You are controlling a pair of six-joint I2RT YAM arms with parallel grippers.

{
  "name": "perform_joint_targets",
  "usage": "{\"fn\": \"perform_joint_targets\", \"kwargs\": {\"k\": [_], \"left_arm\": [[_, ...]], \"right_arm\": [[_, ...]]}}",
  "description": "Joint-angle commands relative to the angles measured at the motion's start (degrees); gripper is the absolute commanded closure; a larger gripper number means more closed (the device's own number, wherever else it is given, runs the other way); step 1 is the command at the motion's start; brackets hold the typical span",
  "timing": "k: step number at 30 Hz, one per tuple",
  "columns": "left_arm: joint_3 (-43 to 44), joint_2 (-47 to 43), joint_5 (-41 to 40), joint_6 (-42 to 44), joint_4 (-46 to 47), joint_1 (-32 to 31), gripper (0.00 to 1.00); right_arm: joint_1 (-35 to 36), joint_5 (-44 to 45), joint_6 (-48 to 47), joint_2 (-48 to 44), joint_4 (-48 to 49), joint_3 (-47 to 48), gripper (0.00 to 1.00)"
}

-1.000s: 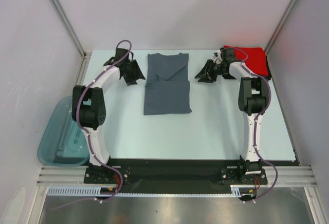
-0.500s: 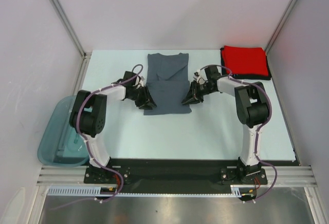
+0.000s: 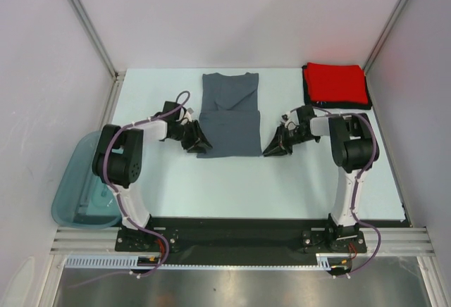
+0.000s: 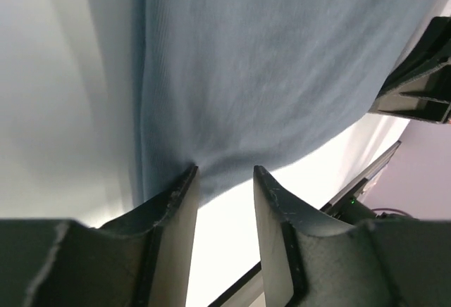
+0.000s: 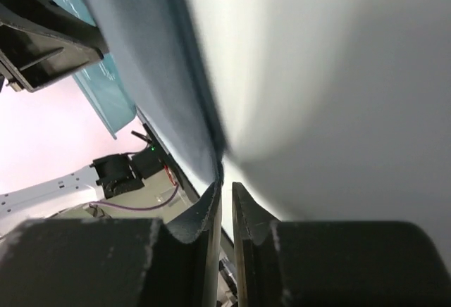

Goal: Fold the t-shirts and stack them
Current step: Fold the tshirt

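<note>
- Two pincers are down at table (image 3: 232, 187) level, one at each near corner of the blue-grey t-shirt (image 3: 229, 120), tips facing inward.
- Teal tub (image 3: 77, 187): well apart from the left pincer (image 4: 224, 171), out past its arm's outer side and nearer the bases, beside the table's edge.
- Left pincer: released, jaws standing apart. I see the shirt's hem dipping just between the tips, cloth puckered against one finger (image 4: 176, 205), bare table showing through the gap. Nothing pinched.
- Blue-grey t-shirt: lies flat between the two pincers, folded into a long strip running away from both toward the far edge.
- Right pincer (image 5: 224, 186): jaws drawn almost together, only a slit left. The shirt's corner runs down into it, its edge raised off the table. I read that as clenched on the corner.
- Red t-shirt (image 3: 337, 83): folded, well apart from the right pincer, farther out and outward, resting on the black t-shirt (image 3: 310, 100), of which I see only a rim.
</note>
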Motion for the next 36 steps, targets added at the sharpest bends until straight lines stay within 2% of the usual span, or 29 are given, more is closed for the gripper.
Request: {"fn": "perform_joint_targets", "kwargs": {"k": [1,5,8,14,19,25,26,29,33,36], "left_arm": [[-1.03,-4.92,-0.63,2.70,-1.40,0.74,0.57],[1.52,-4.85,2.37,-0.20,1.23,0.74,0.56],[4.68,-1.25,4.03,-2.74,3.34,0.83,0.55],[9.25,7.54,7.38,-9.78,13.00,1.53,0.56],[11.71,13.61,9.84,-18.38,26.08,2.76,0.55],[15.49,19.23,10.10,-23.31,30.68,5.83,0.55],[16.54,20.28,9.84,-23.50,30.77,6.71,0.55],[18.39,22.04,9.05,-22.89,29.55,7.86,0.55],[23.22,25.74,8.96,-20.26,24.28,8.91,0.56],[27.70,25.22,7.12,-15.34,15.43,9.18,0.56]], "right_arm": [[0.52,0.00,-1.65,-8.24,-1.30,-0.80,0.84],[0.61,0.97,0.90,-12.20,-1.83,3.57,0.83],[1.48,1.84,1.78,-12.03,-2.18,8.32,0.82],[6.40,-1.22,6.60,-1.59,4.05,14.14,0.82],[9.74,-4.91,14.68,8.33,17.40,18.35,0.81],[8.43,-6.86,31.10,16.70,38.49,19.77,0.82],[7.12,-6.59,32.97,18.54,42.69,19.77,0.82],[4.83,-5.19,38.51,21.18,46.42,21.42,0.81],[1.75,-3.87,39.22,25.67,42.65,25.29,0.82],[-0.27,-2.38,39.32,24.98,39.93,25.74,0.81]]}}
